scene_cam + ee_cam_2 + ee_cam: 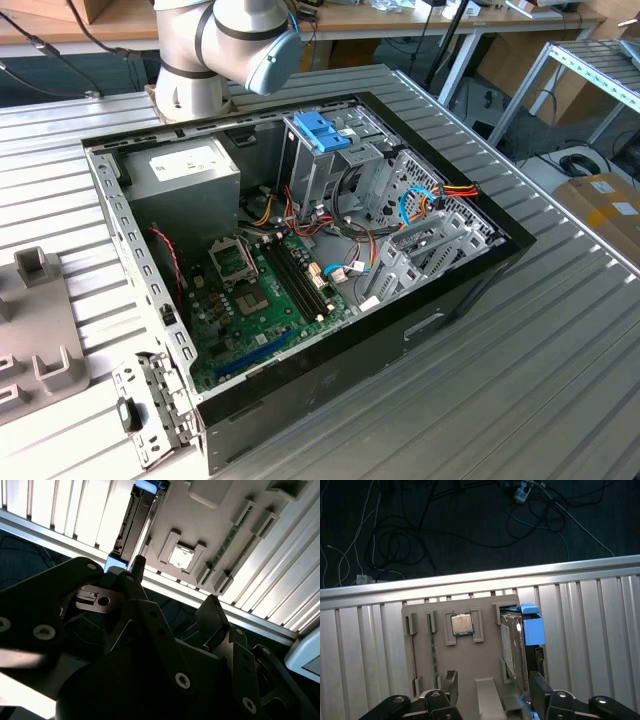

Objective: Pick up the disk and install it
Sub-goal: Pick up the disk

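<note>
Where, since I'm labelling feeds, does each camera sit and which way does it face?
Exterior view: off the arm, looking down into the open computer case; the arm shows.
First wrist view: on the arm, looking down past the open pincer at the disk in a grey tray.
Second wrist view: on the arm, looking past the pincer at that tray.
Both wrist views share pincer, tray, disk.

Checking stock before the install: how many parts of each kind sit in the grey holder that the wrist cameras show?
In the grey holder:
Disk: 1
Processor chip: 1
Memory stick: 1
Total: 3
</note>
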### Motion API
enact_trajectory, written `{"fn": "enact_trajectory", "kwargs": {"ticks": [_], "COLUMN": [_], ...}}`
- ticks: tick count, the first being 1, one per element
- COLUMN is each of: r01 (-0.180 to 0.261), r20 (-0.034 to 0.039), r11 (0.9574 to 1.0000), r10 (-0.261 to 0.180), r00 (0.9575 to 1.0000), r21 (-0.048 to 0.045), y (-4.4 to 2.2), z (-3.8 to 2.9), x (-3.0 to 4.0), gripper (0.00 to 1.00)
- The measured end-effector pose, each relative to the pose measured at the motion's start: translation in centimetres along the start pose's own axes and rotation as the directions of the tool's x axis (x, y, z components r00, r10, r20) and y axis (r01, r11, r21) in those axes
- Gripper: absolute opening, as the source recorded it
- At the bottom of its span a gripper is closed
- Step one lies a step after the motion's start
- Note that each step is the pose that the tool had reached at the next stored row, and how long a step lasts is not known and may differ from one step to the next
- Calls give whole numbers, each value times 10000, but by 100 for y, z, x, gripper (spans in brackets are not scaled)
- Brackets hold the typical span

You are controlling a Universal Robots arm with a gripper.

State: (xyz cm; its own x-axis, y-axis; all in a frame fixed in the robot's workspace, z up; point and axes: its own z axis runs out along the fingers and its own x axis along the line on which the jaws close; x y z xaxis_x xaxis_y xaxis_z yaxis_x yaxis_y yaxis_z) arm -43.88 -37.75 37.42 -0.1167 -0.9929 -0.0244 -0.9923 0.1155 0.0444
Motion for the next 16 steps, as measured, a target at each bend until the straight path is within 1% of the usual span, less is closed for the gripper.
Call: {"fn": "enact_trajectory", "kwargs": {"ticks": [16], "r01": [0], "r20": [0], "r11": [10000], "r10": [0], "r00": [10000], "r21": [1], "y": [-2], "z": [43], "x": [1], "gripper": [67]}}
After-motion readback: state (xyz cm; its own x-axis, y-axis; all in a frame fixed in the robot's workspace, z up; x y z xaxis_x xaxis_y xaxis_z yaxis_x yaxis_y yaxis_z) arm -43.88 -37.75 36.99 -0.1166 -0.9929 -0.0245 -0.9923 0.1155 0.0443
